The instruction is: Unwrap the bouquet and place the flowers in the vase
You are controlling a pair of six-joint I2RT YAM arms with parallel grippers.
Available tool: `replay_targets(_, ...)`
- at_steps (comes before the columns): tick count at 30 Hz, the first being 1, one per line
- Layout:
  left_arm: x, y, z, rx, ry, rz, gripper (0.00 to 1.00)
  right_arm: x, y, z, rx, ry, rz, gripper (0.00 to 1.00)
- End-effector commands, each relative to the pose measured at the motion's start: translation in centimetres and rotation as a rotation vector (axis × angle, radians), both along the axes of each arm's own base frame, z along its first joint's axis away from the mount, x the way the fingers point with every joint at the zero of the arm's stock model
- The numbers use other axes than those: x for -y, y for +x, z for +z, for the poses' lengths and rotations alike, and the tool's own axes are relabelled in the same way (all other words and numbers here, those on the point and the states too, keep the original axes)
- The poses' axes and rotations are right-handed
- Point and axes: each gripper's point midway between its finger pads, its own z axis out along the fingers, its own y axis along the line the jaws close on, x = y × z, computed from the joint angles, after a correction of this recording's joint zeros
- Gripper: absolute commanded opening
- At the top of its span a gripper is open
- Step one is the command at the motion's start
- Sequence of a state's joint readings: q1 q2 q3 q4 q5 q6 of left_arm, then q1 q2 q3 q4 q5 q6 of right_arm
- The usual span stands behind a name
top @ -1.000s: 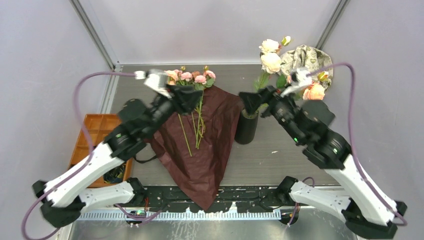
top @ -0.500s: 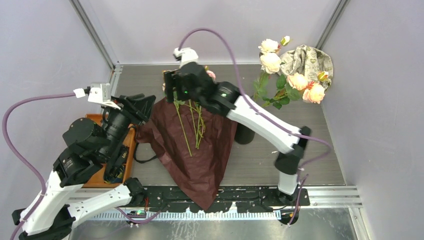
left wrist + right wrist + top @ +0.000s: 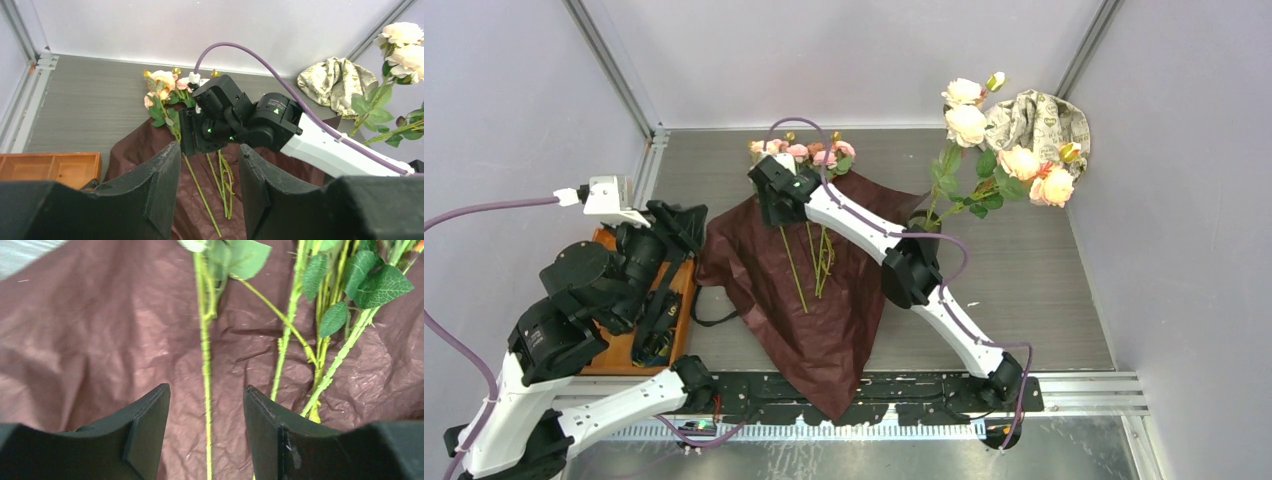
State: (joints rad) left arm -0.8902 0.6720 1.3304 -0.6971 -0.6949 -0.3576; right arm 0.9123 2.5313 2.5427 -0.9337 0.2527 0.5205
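The dark red wrapping paper (image 3: 824, 320) lies spread open in the middle of the table. On it lie several flowers, pink and peach heads (image 3: 804, 152) at the far end and thin green stems (image 3: 809, 260) running toward me. My right gripper (image 3: 774, 198) reaches across and hovers low over those stems, open, with one stem (image 3: 206, 365) on the paper between its fingers. My left gripper (image 3: 686, 222) is drawn back at the left, open and holding nothing. The black vase (image 3: 924, 224) is mostly hidden behind my right arm's elbow. Cream and peach roses (image 3: 969, 120) stand up out of it.
An orange compartment tray (image 3: 609, 250) sits at the left edge under my left arm. A crumpled beige patterned cloth (image 3: 1039, 120) lies at the back right corner. A thin black ribbon (image 3: 709, 320) trails off the paper's left side.
My right arm has swung from the vase over to the stems on the paper, and its jaws have narrowed. My left arm has pulled back from the flowers toward the tray.
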Motion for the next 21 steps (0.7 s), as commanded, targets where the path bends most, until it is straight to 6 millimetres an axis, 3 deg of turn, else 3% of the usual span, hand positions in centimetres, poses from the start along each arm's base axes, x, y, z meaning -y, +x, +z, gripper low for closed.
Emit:
replay_targets(1, -1.6, -0.2, -0.7, 0.0, 0.023, 0.058, 0.48, -0.7, 0.9, 1.7, 0.002, 0.09, -0.031, 0.6)
replay_targets(9, -2.1, -0.3, -1.4, -0.001, 0.03, 0.074, 0.48, -1.2, 2.0, -1.7, -0.037, 0.108, -0.039, 0.56)
replay_targets(21, -0.5, 0.6, -2.3, -0.026, 0.059, 0.052, 0.48, -2.1, 2.4, -5.7, -0.08, 0.112, -0.046, 0.47)
